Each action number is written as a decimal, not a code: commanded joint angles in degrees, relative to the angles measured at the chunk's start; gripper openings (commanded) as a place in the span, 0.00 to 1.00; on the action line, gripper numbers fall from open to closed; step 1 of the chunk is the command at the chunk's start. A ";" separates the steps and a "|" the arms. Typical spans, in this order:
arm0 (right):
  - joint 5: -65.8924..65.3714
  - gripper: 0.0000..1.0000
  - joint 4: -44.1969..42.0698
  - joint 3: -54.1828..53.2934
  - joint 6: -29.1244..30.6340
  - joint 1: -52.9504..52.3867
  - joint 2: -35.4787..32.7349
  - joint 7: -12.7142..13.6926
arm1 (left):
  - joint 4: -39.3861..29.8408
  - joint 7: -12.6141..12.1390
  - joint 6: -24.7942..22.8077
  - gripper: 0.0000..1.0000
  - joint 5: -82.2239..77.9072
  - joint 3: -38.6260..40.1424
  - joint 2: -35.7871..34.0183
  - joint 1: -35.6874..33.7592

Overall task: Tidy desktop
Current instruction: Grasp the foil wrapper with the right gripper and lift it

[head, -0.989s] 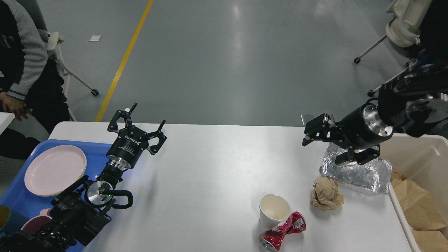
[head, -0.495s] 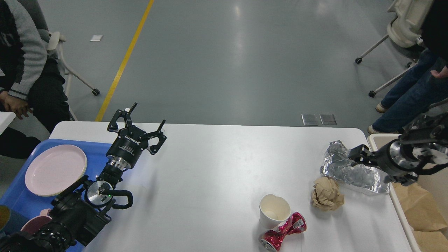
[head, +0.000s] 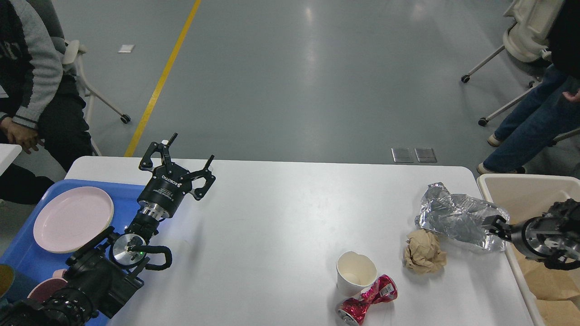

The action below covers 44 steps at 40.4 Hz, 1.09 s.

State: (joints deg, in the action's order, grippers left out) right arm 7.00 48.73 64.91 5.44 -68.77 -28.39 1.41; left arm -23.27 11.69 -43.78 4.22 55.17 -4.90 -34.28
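Observation:
The white desktop [head: 272, 235] carries a crumpled silver foil bag [head: 457, 217], a brown paper ball [head: 423, 251], a white paper cup [head: 355, 271] and a crushed red can [head: 367, 299], all at the right front. My left gripper [head: 181, 159] is open and empty, held above the desktop's far left next to the blue tray. My right gripper [head: 495, 225] is low at the right edge, at the foil bag's right end. It is small and dark, so its fingers cannot be told apart.
A blue tray [head: 22, 253] on the left holds a pink plate [head: 72, 219] and a pink bowl [head: 45, 290]. A cream bin [head: 525, 190] with brown paper [head: 548, 280] stands at the right. One person sits at the far left and another stands at the far right.
My right arm has dropped and pulled back to the right, from above the foil bag to over the bin beside it. The left arm has not moved.

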 commanded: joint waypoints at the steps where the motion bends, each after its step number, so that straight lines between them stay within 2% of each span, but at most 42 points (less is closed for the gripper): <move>1: 2.48 0.98 -3.02 -4.34 0.10 3.99 -0.17 0.00 | -0.03 0.00 0.01 0.97 0.00 0.02 -0.02 0.00; 3: 3.11 0.95 -3.20 -5.32 0.18 4.61 -0.17 0.00 | -0.03 0.00 0.01 0.97 0.00 0.02 -0.02 0.00; 8: 3.46 0.54 -4.26 -6.29 0.18 5.40 -0.17 0.00 | 0.06 0.00 0.01 0.97 0.00 0.02 -0.02 0.00; 11: 3.46 0.50 -4.26 -6.38 0.27 5.49 -0.17 0.00 | 0.06 0.00 0.01 0.97 0.00 0.02 -0.02 0.00; 14: 3.46 0.24 -4.96 -6.46 0.18 5.58 -0.17 0.00 | -0.03 0.00 0.01 0.97 0.00 0.02 -0.02 0.00; 16: 3.55 0.02 -4.96 -6.55 0.27 5.49 -0.17 0.00 | -0.03 0.00 0.01 0.97 0.00 0.02 0.07 0.00; 39: 3.90 0.00 -4.08 -7.87 0.27 4.97 -0.52 0.00 | -0.03 0.00 0.01 0.97 0.00 0.02 -0.02 0.00; 44: 3.55 0.00 0.30 -8.05 1.06 1.02 -4.91 -0.53 | -0.03 0.00 0.01 0.97 0.00 0.02 0.07 0.00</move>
State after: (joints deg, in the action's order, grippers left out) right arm 10.90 45.36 57.01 5.93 -64.30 -29.58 1.38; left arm -23.26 11.69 -43.78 4.22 55.18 -4.90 -34.27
